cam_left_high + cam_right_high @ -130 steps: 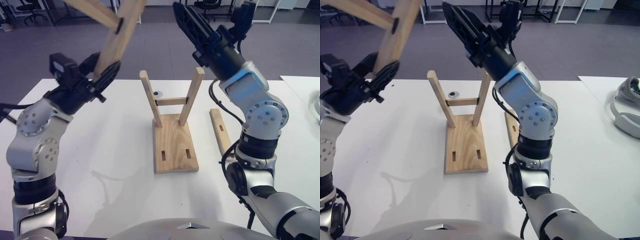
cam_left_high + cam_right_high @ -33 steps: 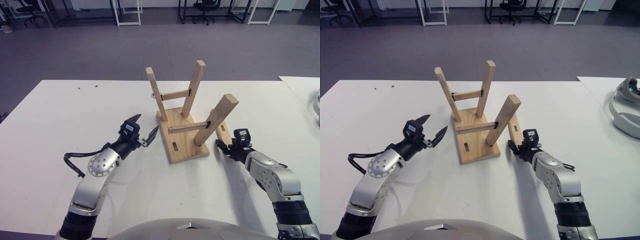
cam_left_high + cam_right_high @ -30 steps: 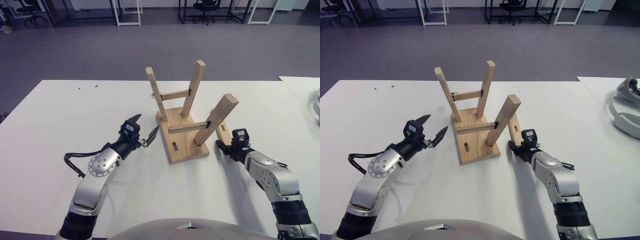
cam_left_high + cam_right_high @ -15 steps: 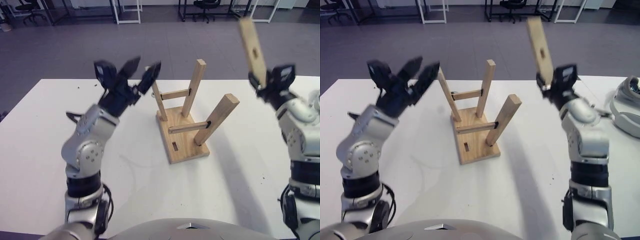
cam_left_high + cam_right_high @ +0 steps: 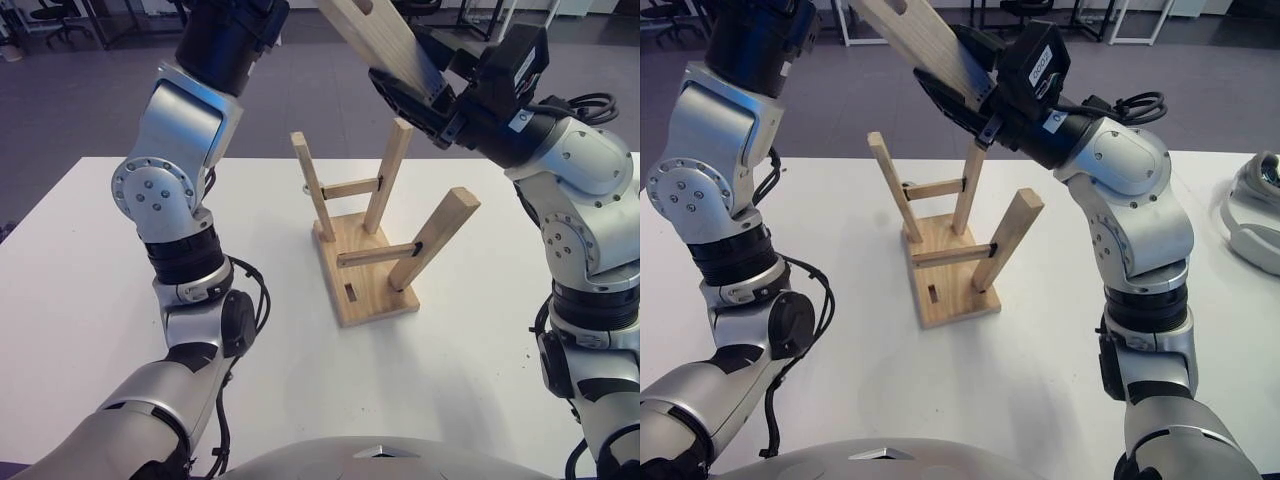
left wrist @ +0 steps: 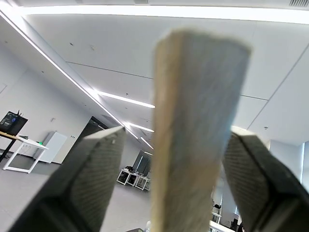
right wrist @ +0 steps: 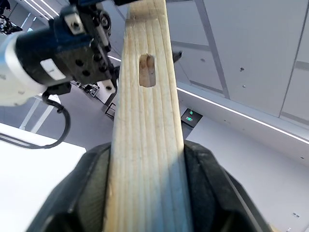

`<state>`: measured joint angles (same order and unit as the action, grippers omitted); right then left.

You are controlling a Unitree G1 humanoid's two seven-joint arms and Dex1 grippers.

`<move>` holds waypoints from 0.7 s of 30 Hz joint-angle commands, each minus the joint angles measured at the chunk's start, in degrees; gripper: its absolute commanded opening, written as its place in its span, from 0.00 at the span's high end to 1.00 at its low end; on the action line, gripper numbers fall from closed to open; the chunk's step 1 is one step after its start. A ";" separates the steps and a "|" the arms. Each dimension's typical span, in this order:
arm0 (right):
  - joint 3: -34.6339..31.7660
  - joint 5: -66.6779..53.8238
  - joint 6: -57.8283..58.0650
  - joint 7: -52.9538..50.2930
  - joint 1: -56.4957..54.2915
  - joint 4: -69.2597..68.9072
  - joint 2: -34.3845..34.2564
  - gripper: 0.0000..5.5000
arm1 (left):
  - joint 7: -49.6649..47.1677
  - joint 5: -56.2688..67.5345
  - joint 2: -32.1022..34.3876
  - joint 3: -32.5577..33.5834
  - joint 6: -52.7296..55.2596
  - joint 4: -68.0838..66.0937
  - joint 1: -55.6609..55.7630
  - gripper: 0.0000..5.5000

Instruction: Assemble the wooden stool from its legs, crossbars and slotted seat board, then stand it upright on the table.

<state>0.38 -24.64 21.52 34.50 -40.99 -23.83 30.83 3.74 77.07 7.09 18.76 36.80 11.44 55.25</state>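
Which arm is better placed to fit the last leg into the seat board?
Right, probably. The right claw is shut on the leg; the left claw is merely open around its end.

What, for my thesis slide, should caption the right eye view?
Right gripper holds a slotted pale wooden leg above the half-built upturned wooden stool on the white table.

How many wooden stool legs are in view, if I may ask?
4: far-left leg and far-right leg stand on the seat board, joined by a crossbar; tilted leg leans near right; right gripper holds the fourth leg aloft.
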 commanded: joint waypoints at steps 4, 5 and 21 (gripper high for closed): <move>-0.50 -0.18 0.86 0.48 -1.06 -1.70 0.22 0.62 | -0.05 0.57 2.82 -0.72 0.96 0.41 -0.39 0.60; -0.36 0.08 0.84 0.50 -1.31 -1.66 0.22 0.62 | -0.24 0.53 3.22 -0.79 1.16 0.39 -0.70 0.63; -6.90 -0.53 5.12 -2.16 -3.65 -0.02 0.53 0.35 | -6.61 3.29 9.25 5.20 1.18 3.04 -8.03 0.81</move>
<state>-2.25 -22.57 23.85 34.31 -42.65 -24.60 30.92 -1.78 78.86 12.99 20.84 37.99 12.52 50.72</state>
